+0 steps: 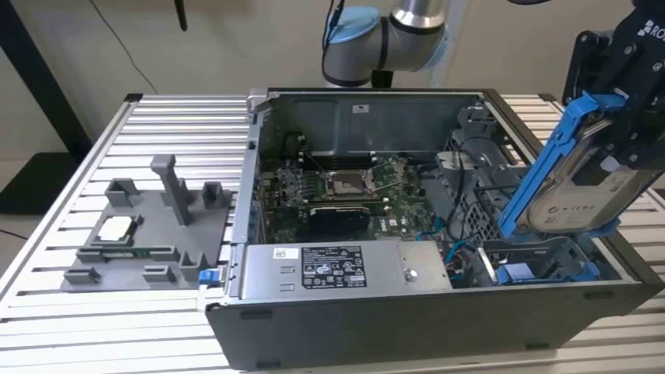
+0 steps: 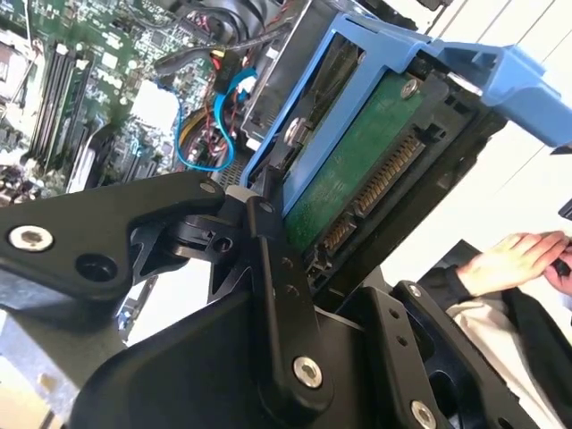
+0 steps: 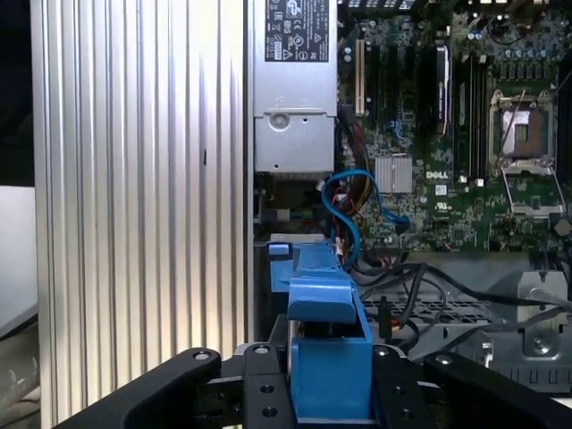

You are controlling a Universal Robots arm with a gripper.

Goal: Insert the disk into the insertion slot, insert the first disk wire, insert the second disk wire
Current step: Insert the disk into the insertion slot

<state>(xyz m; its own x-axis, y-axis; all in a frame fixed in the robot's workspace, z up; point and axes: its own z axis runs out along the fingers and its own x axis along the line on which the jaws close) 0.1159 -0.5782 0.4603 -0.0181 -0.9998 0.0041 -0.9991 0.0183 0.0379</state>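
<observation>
Disk (image 1: 582, 195), silver drive in a blue frame: clamped on edge in the part-open gripper (image 1: 615, 152), tilted with its lower end above the insertion slot (image 1: 530, 253) at the near corner of the computer case (image 1: 416, 327) on the exterior view's right, not yet seated, likely angled to meet the blue rails. Slot: hemmed by the case wall on one side, blue cables (image 3: 347, 173) and the power supply box (image 1: 332, 269) on the other; open room lies above.
</observation>
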